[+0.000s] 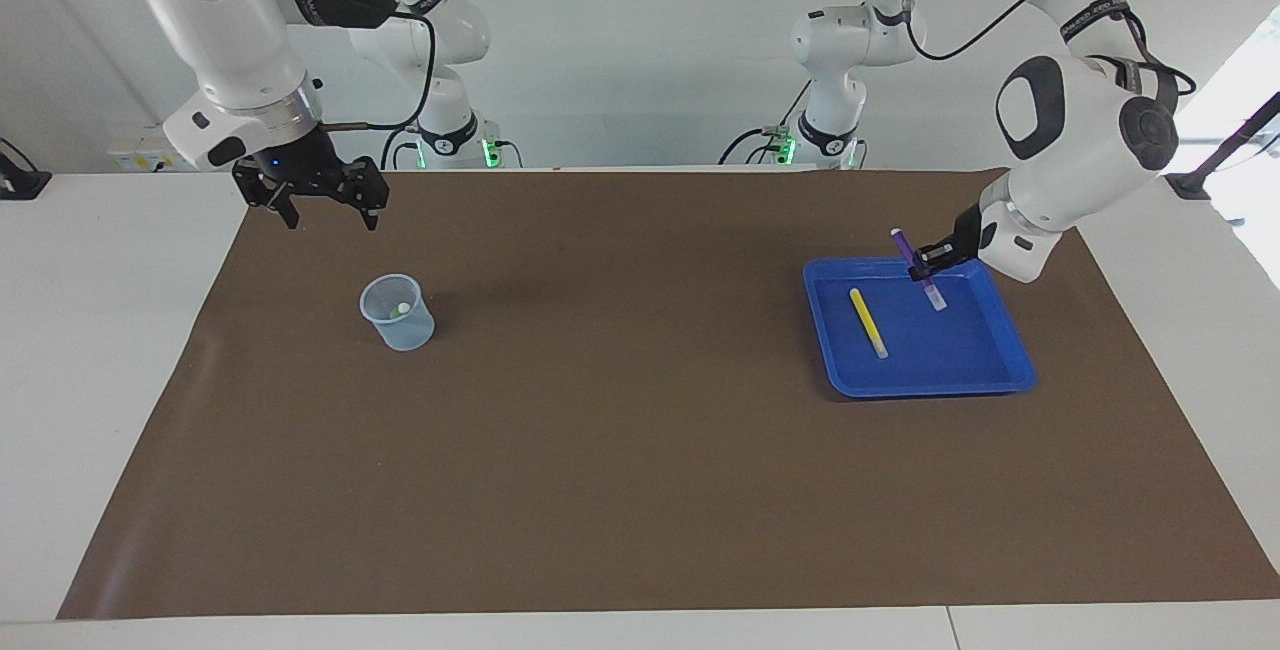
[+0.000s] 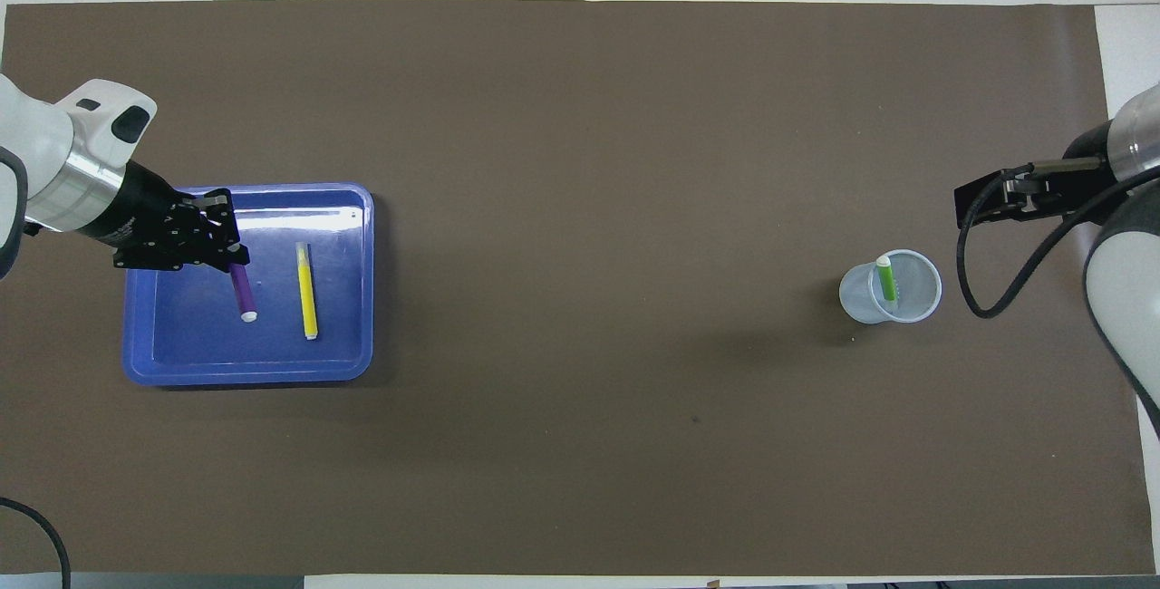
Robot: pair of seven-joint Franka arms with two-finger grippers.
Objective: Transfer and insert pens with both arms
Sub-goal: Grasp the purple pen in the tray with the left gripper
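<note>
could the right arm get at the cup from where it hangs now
Probably yes. The right gripper hangs open in the air beside the cup, nothing lies between them, and only the green pen stands inside. The left gripper is busy over the tray.

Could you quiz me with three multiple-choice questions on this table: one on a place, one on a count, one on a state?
1. Where is the green pen?
A. in the clear cup
B. in the blue tray
C. on the brown mat

2. How many pens lie loose in the blue tray?
A. none
B. one
C. three

3. What is the left pincer doing?
A. gaping open over the mat
B. resting inside the cup
C. gripping the purple pen, tilted, above the tray

Answers:
1. A: it stands inside the cup.
2. B: only the yellow pen lies there.
3. C: its fingers are shut on the pen, lifted off the tray floor; the right pincer waits open.
</note>
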